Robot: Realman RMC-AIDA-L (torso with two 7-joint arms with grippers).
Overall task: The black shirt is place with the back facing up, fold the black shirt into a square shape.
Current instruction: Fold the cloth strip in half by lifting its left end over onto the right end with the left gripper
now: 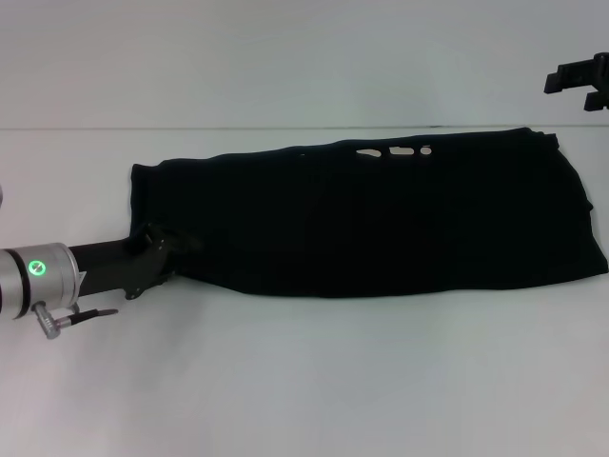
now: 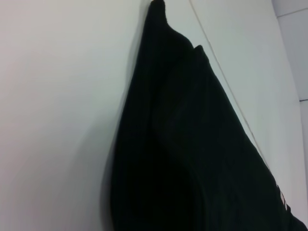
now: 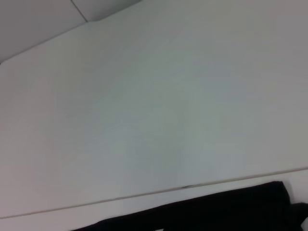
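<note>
**Black shirt lies folded in a long band; left gripper at its near-left corner**

The large plain black soft-cloth T-shirt (image 1: pixel 371 224) lies flat on the white table (image 1: pixel 304 381), folded lengthwise into a long band that runs from the left of the scene to the far right edge. Along its far edge, right of the middle, small white marks (image 1: pixel 395 151) peek out from the fold; what they spell cannot be read. The right end of the band is wider and reaches nearly to the edge of the head view.

The left gripper (image 1: pixel 157 249), black on a silver arm with a green light, lies low on the table at the shirt's near-left corner, touching the cloth. Black fingers against black fabric are hard to make out: they stand partly open and are closing, not yet pinching the cloth. The left wrist view shows the shirt (image 2: pixel 192 159) close up, its folded layers tapering to a point against the table.

The right gripper (image 1: pixel 580 78) hangs raised at the far right, well apart from the shirt; it is open. The right wrist view shows mostly bare table with a strip of the shirt (image 3: pixel 231 211).
</note>
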